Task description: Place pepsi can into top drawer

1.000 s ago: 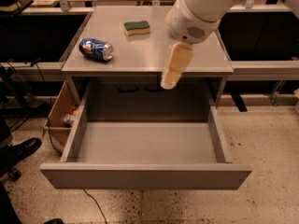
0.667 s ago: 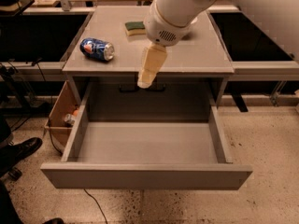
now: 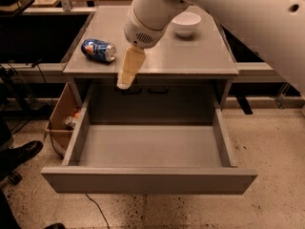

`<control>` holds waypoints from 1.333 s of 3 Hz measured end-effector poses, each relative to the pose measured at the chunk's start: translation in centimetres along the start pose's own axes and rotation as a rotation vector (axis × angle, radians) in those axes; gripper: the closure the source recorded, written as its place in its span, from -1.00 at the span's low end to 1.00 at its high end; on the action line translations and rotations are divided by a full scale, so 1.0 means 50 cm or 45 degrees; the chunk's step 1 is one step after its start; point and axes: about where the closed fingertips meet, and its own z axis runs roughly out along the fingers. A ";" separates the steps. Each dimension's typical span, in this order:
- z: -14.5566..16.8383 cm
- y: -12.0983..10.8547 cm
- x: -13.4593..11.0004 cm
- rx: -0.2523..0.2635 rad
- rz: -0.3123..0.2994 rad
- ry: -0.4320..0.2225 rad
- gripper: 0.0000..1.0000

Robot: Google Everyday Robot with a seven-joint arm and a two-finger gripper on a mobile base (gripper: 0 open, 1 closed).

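Pepsi can (image 3: 98, 50) on its side on the cabinet top (image 3: 190, 56), long axis crosswise, near and view-left of the gripper (image 3: 124, 81) at the front edge; claw state can't be told.

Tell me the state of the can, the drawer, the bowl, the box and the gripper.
pepsi can: on its side on the cabinet top, not held.
top drawer: pulled open, nothing inside.
gripper: hangs pointing down at the cabinet's front edge, apart from the can.
white bowl: upright on the cabinet top.
cardboard box: on the floor beside the drawer, open on top.
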 end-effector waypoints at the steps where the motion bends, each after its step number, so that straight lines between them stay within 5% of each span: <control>1: 0.079 -0.029 -0.028 0.034 0.063 -0.054 -1.00; 4: 0.320 -0.161 -0.093 0.112 0.246 -0.163 -1.00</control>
